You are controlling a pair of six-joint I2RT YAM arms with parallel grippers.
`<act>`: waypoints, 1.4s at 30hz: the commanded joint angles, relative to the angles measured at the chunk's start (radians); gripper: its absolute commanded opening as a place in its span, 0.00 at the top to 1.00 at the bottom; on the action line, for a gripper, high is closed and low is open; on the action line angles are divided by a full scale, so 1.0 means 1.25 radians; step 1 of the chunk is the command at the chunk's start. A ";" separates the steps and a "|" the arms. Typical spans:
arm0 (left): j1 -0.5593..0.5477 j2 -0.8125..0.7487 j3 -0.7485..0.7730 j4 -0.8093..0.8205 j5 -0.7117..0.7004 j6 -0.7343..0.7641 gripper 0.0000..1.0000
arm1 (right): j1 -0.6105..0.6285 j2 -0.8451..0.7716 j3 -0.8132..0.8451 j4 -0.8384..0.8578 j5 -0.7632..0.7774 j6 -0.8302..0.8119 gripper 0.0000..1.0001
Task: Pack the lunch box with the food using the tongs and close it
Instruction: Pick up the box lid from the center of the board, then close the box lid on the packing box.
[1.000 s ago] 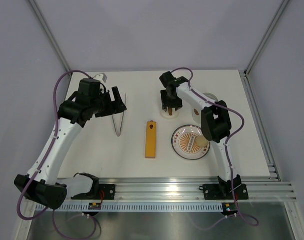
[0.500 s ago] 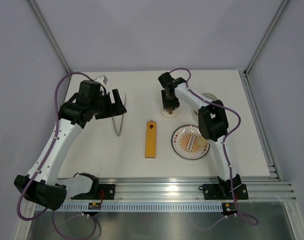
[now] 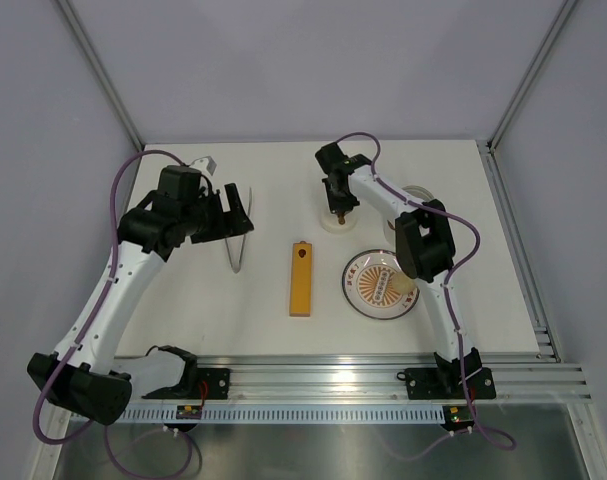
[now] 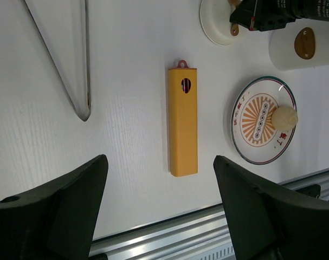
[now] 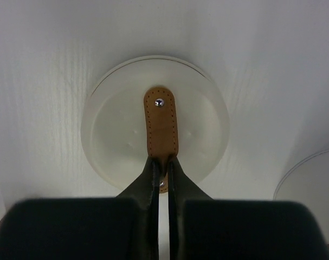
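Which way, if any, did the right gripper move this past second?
Yes: right gripper, pinching the round white lid's brown tab, shifted slightly away from the round patterned plate.

Laid out directly on the white surface (image 3: 183,300): slim grey tongs (image 3: 238,250) at left, flat orange bar (image 3: 300,279) mid-way, patterned plate (image 3: 356,285) right of it. Farther back, round white lid (image 5: 115,130) lying flat, near the upright lunch box (image 4: 286,57).

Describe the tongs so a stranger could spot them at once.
On the white table, look at the left half, left of the long orange bar. The tongs are the slim grey metal V lying flat, two thin arms joined at the near end; the bar is one solid orange slab.
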 commanded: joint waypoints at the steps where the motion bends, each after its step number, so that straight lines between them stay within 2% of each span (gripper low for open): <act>1: 0.003 -0.022 -0.009 0.031 0.026 0.006 0.18 | -0.003 -0.100 0.024 0.026 0.001 -0.025 1.00; 4: 0.004 -0.012 -0.021 0.040 0.026 -0.001 0.18 | -0.003 -0.162 0.048 0.006 0.016 -0.048 1.00; 11: 0.004 0.006 -0.057 0.068 0.053 -0.018 0.18 | -0.029 -0.212 0.224 -0.164 0.097 -0.083 1.00; 16: 0.004 0.012 -0.059 0.071 0.057 -0.014 0.18 | -0.113 -0.244 0.307 -0.282 0.069 -0.068 1.00; 20: 0.004 0.007 -0.055 0.068 0.040 -0.014 0.19 | -0.188 -0.317 0.274 -0.315 0.009 -0.057 1.00; 25: 0.003 -0.001 -0.055 0.082 0.033 -0.013 0.19 | -0.241 -0.351 0.214 -0.368 -0.004 -0.069 1.00; 34: 0.004 -0.001 -0.068 0.088 0.044 -0.012 0.19 | -0.247 -0.396 0.059 -0.322 -0.024 -0.064 1.00; 42: 0.003 0.002 -0.078 0.089 0.038 -0.009 0.19 | -0.262 -0.390 -0.009 -0.282 -0.066 -0.068 1.00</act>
